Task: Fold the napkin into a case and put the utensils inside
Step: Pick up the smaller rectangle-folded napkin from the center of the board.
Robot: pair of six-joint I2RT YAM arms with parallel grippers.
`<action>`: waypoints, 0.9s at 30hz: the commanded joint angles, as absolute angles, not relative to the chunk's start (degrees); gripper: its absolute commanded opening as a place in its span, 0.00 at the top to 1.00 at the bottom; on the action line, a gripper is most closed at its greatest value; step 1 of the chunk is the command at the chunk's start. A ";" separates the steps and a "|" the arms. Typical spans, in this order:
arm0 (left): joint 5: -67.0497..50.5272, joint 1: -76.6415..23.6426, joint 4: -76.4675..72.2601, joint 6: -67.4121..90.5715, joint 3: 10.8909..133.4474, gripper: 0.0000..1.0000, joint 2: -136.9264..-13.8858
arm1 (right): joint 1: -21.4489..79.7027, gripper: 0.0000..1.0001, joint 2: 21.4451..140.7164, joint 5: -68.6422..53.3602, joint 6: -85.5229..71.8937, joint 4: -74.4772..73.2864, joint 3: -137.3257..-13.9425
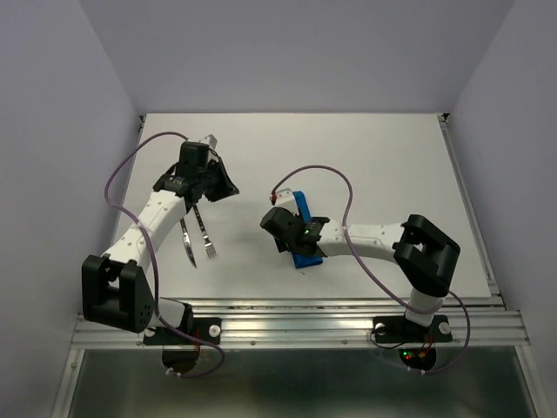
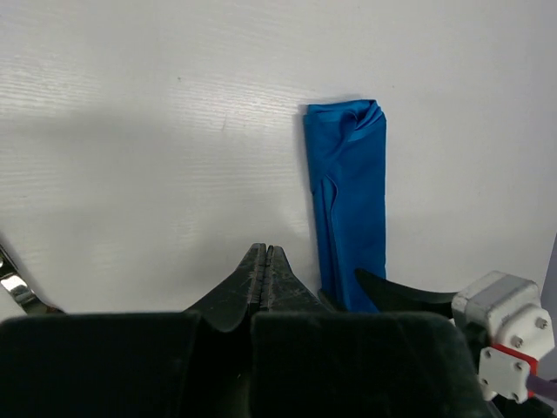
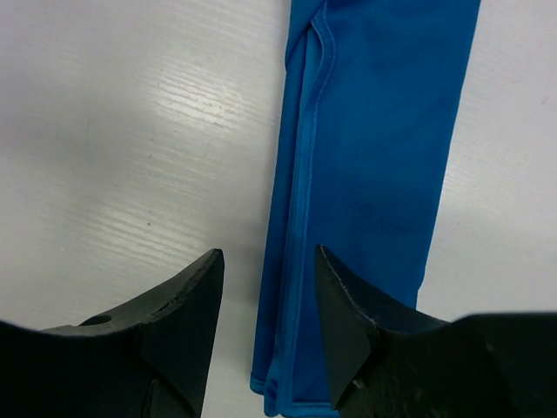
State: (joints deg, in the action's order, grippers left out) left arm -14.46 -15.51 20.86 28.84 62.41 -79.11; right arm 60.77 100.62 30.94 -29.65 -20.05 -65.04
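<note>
Close under my lens, the right gripper (image 3: 268, 254) stands spread over the folded blue case (image 3: 374, 157) toward the worktop's (image 1: 392, 157) near edge, while the left gripper (image 2: 264, 252) is pressed together, empty.

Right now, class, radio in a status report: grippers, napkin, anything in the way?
Left gripper shut, empty. Right gripper open above edge of folded napkin. Knife, fork outside it on table, left arm overhanging them.

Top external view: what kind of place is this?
Probably a lab robot test cell, not a dining room: white tabletop boxed in by plain pale walls, metal mounting rail at the near edge, and just a folded bright blue cloth napkin and silver metal utensils laid out.
</note>
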 commanded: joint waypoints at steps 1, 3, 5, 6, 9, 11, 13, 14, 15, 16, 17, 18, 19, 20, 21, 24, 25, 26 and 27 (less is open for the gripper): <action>-14.33 -13.89 18.98 29.09 59.94 1.00 -75.94 | 61.00 0.48 103.62 31.55 -26.63 -22.06 -69.25; -14.68 -13.27 19.51 28.83 59.68 1.00 -76.38 | 61.00 0.49 104.94 32.52 -26.54 -22.24 -70.31; -15.29 -13.18 19.34 28.48 59.50 1.00 -76.82 | 61.00 0.50 106.52 33.48 -26.37 -22.15 -70.49; -15.55 -13.10 18.73 28.48 59.15 1.00 -76.73 | 61.00 0.50 107.39 34.18 -26.28 -22.06 -70.66; -16.52 -13.10 17.67 28.48 58.36 1.00 -76.29 | 61.00 0.50 108.72 34.89 -26.02 -21.97 -71.10; -16.96 -13.10 16.88 28.48 57.83 1.00 -75.85 | 61.00 0.51 110.03 35.07 -25.40 -21.97 -71.80; -16.96 -13.01 16.70 28.56 57.74 1.00 -76.02 | 61.00 0.52 111.00 35.85 -24.70 -21.97 -72.68; -16.96 -13.01 16.70 28.39 57.74 1.00 -76.20 | 61.00 0.52 111.88 35.95 -24.52 -21.89 -72.86; -17.05 -13.01 16.87 28.30 57.66 1.00 -76.38 | 61.00 0.53 112.32 36.21 -24.52 -21.80 -73.04; -17.05 -13.01 16.79 28.30 57.66 1.00 -76.46 | 61.00 0.53 112.76 36.38 -24.43 -21.80 -73.21; -17.14 -13.01 16.79 28.30 57.40 1.00 -76.55 | 61.00 0.55 113.02 36.56 -24.52 -21.88 -73.47; -17.14 -13.01 16.61 28.30 57.31 1.00 -76.55 | 61.00 0.56 113.38 36.65 -24.61 -21.54 -73.39; -17.31 -13.01 16.61 28.30 57.04 1.00 -76.55 | 61.00 0.60 113.47 36.56 -24.78 -21.36 -73.30; -17.31 -13.01 16.52 28.30 56.95 1.00 -76.47 | 61.00 0.61 113.73 36.39 -24.87 -21.10 -73.04; -17.31 -13.01 16.52 28.30 56.78 1.00 -76.55 | 61.00 0.65 114.17 36.30 -25.31 -20.92 -73.04; -17.23 -13.01 16.52 28.21 56.60 1.00 -76.47 | 61.00 0.79 114.52 35.69 -25.84 -19.96 -72.34; -17.05 -13.01 16.52 28.21 56.69 1.00 -76.55 | 61.00 0.86 114.52 35.60 -25.93 -19.69 -72.16; -16.88 -13.01 16.61 28.21 56.60 1.00 -76.47 | 61.00 0.89 114.43 35.60 -26.01 -19.08 -71.90; -16.44 -12.92 16.87 28.13 56.60 1.00 -76.46 | 61.00 0.97 113.91 35.42 -25.84 -18.72 -71.63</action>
State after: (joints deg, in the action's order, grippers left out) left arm -16.51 -13.28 17.82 28.97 56.93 -77.34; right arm 60.84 112.55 35.44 -25.26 -20.01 -72.34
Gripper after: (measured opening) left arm 0.019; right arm 0.134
